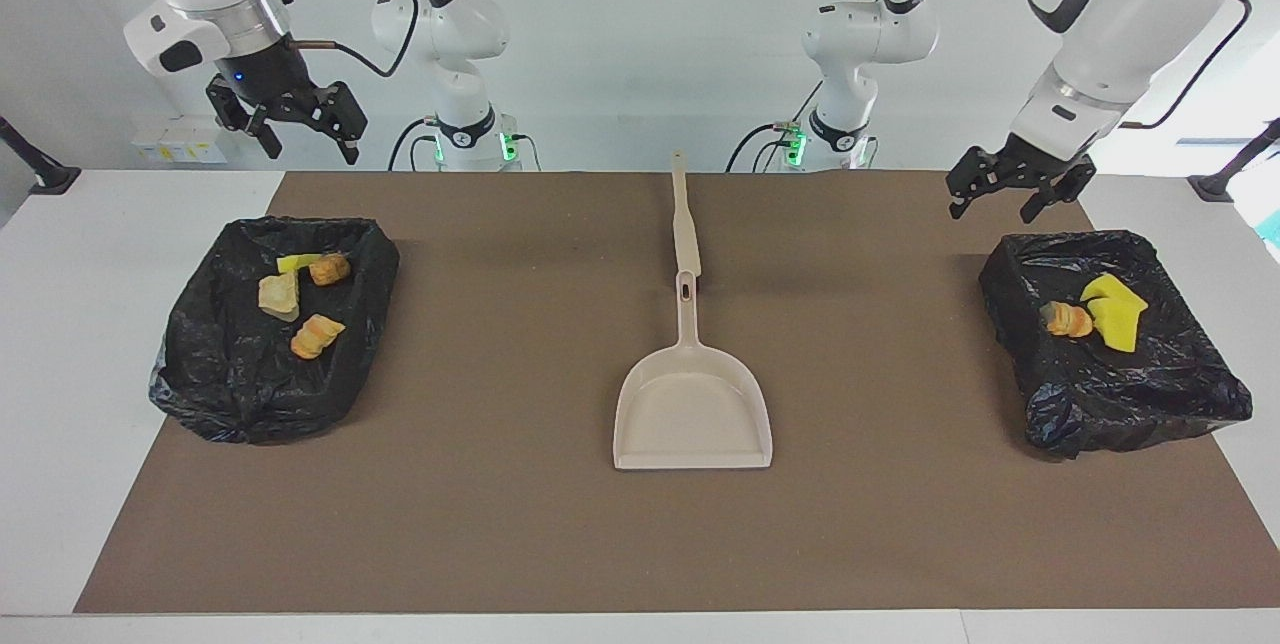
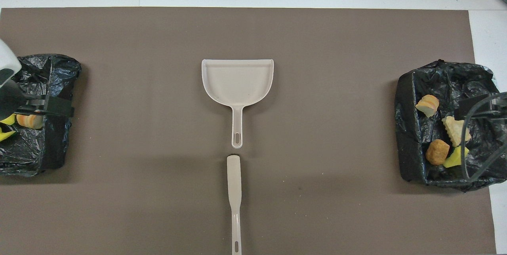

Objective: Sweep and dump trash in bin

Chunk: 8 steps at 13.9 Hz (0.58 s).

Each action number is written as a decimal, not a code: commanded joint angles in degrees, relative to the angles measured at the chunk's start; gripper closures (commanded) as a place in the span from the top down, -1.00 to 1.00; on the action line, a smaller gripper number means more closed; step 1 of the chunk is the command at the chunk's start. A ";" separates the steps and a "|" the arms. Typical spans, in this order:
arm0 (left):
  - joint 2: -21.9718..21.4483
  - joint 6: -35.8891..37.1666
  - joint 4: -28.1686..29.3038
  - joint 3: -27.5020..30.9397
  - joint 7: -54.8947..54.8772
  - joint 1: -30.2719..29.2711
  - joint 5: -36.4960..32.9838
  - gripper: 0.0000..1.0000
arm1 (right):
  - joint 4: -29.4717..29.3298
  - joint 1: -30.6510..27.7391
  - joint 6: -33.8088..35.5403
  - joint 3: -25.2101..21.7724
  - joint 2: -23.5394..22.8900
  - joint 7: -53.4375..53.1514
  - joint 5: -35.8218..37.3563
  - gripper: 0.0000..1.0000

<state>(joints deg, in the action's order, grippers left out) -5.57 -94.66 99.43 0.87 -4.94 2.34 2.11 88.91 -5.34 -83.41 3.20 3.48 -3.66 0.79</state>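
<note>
The trash lies in two black-bag-lined bins. The bin [image 1: 200, 364] at the right arm's end holds several scraps [image 1: 279, 293], which also show in the overhead view [image 2: 437, 152]. The bin [image 1: 1150, 394] at the left arm's end holds a yellow sponge bit [image 1: 1112, 312] and an orange lump [image 1: 1066, 320]. My left gripper [image 1: 986, 213] is open and empty, raised over the mat beside that bin. My right gripper [image 1: 312, 156] is open and empty, raised over the table's edge by its bin. The beige dustpan [image 1: 692, 404] is empty.
The beige brush [image 1: 685, 224] lies on the brown mat [image 1: 480, 484] in line with the dustpan's handle, nearer to the robots, and it shows in the overhead view [image 2: 234, 183]. White table shows around the mat.
</note>
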 commanded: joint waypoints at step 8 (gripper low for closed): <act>-2.96 9.40 -4.15 -1.13 -0.51 -0.67 -3.67 1.00 | -0.49 -0.10 0.44 0.14 -0.05 -1.09 -0.70 1.00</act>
<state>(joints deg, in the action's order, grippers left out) -8.88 -87.91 96.82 0.43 -5.29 1.82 0.77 88.91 -5.34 -83.41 3.20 3.48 -3.66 0.79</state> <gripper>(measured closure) 0.000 0.000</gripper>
